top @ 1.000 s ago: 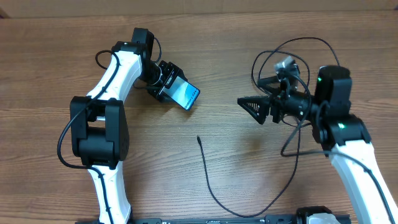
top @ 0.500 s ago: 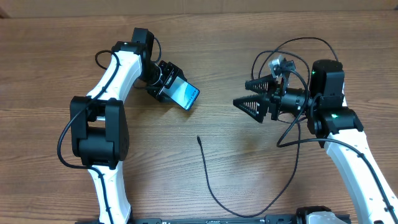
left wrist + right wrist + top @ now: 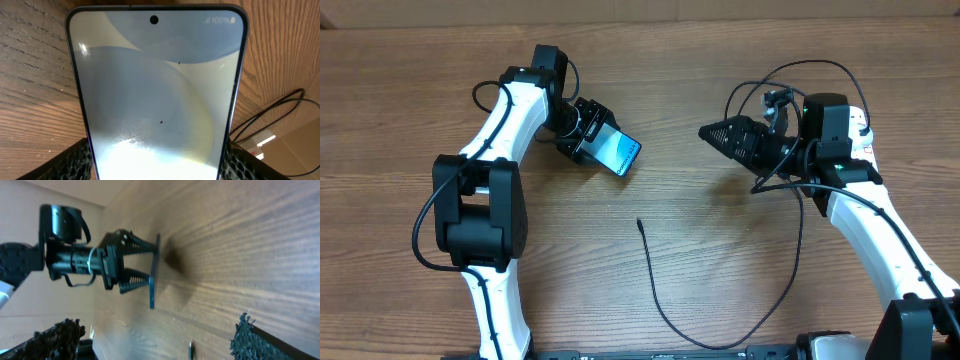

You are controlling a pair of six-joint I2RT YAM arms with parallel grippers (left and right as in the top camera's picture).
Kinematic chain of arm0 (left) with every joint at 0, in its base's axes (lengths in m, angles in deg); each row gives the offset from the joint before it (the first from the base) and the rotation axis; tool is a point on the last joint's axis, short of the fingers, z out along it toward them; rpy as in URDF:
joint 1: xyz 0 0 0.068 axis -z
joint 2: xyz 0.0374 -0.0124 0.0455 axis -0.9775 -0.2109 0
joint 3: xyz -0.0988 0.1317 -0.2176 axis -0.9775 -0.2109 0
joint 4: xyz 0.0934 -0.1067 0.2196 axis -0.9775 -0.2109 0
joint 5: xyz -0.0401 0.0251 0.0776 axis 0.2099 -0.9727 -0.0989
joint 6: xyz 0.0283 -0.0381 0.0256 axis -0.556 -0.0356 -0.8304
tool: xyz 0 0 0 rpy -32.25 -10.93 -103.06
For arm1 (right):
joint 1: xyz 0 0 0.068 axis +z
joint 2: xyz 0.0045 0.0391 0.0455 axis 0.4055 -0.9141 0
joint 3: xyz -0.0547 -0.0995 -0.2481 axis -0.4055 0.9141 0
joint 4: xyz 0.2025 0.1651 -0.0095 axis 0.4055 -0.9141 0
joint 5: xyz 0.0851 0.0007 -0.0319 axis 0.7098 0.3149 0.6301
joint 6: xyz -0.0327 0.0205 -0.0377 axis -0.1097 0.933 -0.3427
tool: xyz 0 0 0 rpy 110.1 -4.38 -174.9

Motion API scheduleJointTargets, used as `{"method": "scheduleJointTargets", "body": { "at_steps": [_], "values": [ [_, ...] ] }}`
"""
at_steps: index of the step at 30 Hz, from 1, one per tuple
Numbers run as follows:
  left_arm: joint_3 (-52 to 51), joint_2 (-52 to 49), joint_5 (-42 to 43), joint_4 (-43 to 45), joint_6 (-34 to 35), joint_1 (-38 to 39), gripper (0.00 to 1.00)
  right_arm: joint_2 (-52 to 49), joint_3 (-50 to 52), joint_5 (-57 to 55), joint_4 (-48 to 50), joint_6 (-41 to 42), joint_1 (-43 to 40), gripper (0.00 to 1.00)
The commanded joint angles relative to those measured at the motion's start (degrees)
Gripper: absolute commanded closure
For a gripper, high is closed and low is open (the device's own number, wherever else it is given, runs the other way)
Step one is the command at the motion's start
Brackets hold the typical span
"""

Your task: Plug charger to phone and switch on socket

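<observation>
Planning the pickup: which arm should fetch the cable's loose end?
Right. The right tool is open and empty; the left tool holds the phone. The cable tip lies free between them.

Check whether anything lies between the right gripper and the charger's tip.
Nothing visible does. In the overhead view only bare table lies between the open right gripper and the charger tip; the phone, held in the left gripper, is off that line.

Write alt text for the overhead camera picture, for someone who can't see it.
The left tool grips a lit phone at a wooden table. The right tool, open and empty, points toward it from the right. A thin black cable lies loose on the table below them, its tip apart from the phone.
</observation>
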Motion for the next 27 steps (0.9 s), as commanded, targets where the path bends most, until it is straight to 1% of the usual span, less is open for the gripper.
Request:
{"method": "scheduleJointTargets", "body": {
  "at_steps": [1, 7, 13, 16, 18, 20, 27],
  "values": [
    [1.7, -0.2, 0.4, -0.2, 0.7, 0.8, 0.96, 0.0, -1.3, -0.9, 2.5, 1.9, 0.6, 0.00],
    [1.7, -0.2, 0.4, -0.2, 2.4, 2.2, 0.96, -0.5, -1.2, -2.7, 2.7, -4.5, 4.1, 0.00],
    [1.7, -0.2, 0.7, -0.2, 4.0, 3.6, 0.95, -1.1, -1.1, -11.0, 2.7, -4.5, 9.3, 0.00],
    [1.7, -0.2, 1.8, -0.2, 5.9, 4.3, 0.96, -1.7, -1.1, -15.5, 2.7, -4.0, 12.3, 0.00],
    [1.7, -0.2, 2.6, -0.2, 6.8, 4.7, 0.96, -2.2, -1.1, -17.8, 2.7, -2.5, 13.7, 0.00],
    [1.7, -0.2, 3.6, -0.1, 7.3, 4.7, 0.96, -2.7, -1.1, -19.3, 2.7, -0.8, 14.4, 0.00],
    [1.7, -0.2, 7.8, -0.2, 8.4, 4.7, 0.96, -5.9, -1.1, -19.3, 4.6, 0.9, 15.2, 0.00]
  ]
}}
